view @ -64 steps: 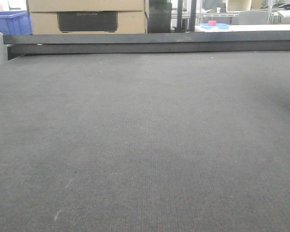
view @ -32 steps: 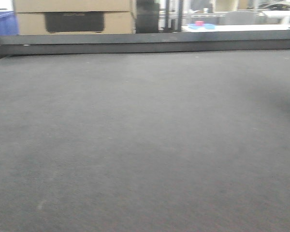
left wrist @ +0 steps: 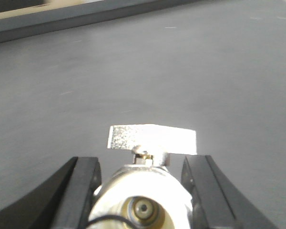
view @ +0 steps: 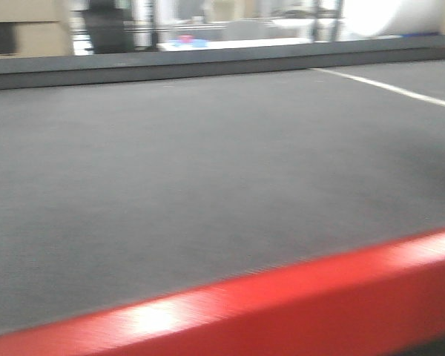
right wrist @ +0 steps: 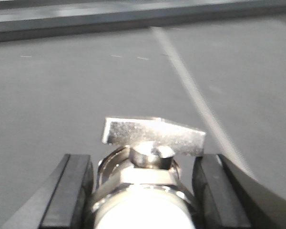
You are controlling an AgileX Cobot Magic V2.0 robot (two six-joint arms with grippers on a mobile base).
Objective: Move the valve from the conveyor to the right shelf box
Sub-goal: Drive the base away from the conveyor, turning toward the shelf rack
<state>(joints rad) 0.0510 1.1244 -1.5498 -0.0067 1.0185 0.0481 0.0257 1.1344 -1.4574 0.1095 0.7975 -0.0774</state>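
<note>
Front view swung right; red bar [view: 282, 297] now at conveyor [view: 208, 163] near edge. Left gripper [left wrist: 140, 168] pinches valve [left wrist: 152, 139], right gripper [right wrist: 140, 167] pinches second valve [right wrist: 152, 134], both over conveyor. Keep grips tight while turning.

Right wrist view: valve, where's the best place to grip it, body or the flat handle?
The body. The valve has a thick hex-and-round body with opposite sides for the fingers; the flat handle is a thin crosswise tab on top and would probably swivel. Come in along the body's axis, one finger each side, handle free, as the right gripper holds it now.
</note>
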